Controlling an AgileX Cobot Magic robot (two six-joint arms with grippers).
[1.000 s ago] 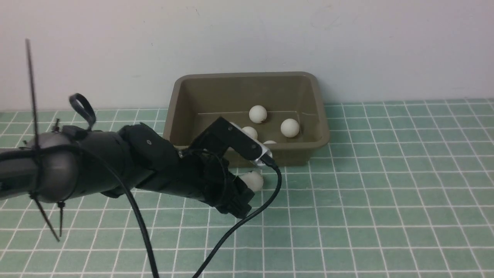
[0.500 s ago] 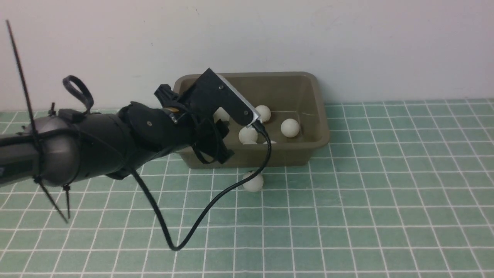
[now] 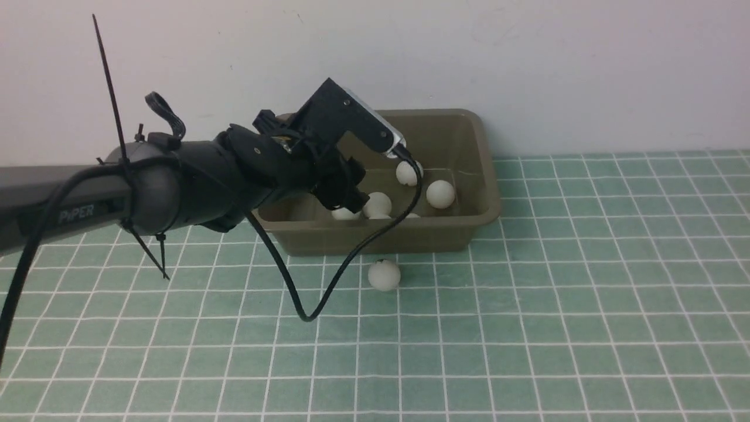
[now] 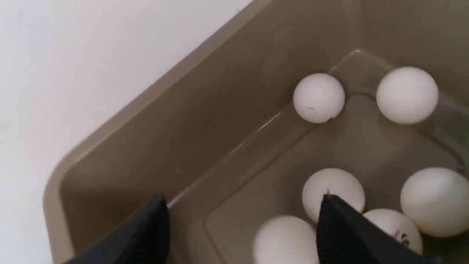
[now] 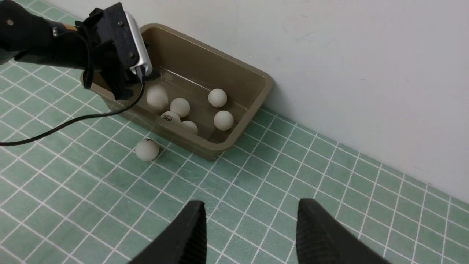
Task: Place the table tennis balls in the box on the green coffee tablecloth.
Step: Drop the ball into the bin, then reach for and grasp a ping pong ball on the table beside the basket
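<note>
Left gripper (image 4: pixel 242 200) hangs with its jaws apart and nothing between them; right gripper (image 5: pixel 251 203) is spread too, empty, hovering high and well apart from the work. Under it all you have the green coffee tablecloth (image 3: pixel 527 328) covering the table, then the box (image 3: pixel 445 138) set back by the wall (image 3: pixel 527 58), then six table tennis balls (image 5: pixel 217 98) inside it, one blurred ball (image 4: pixel 285 238) lying directly below the open left jaws. One loose ball (image 3: pixel 384 275) sits on the tablecloth just in front of the box's front side, so by my read you are one pick short of done. Watch the black camera cable (image 3: pixel 304 313): it droops from the wrist toward the cloth close beside that loose ball, and pulling back carelessly could sweep the ball away. Retreating too low could also hook the front rim and drag the box. Your left arm (image 3: pixel 176 181) reaches in from the left across the box's near-left corner, wrist pitched down into the tub.
</note>
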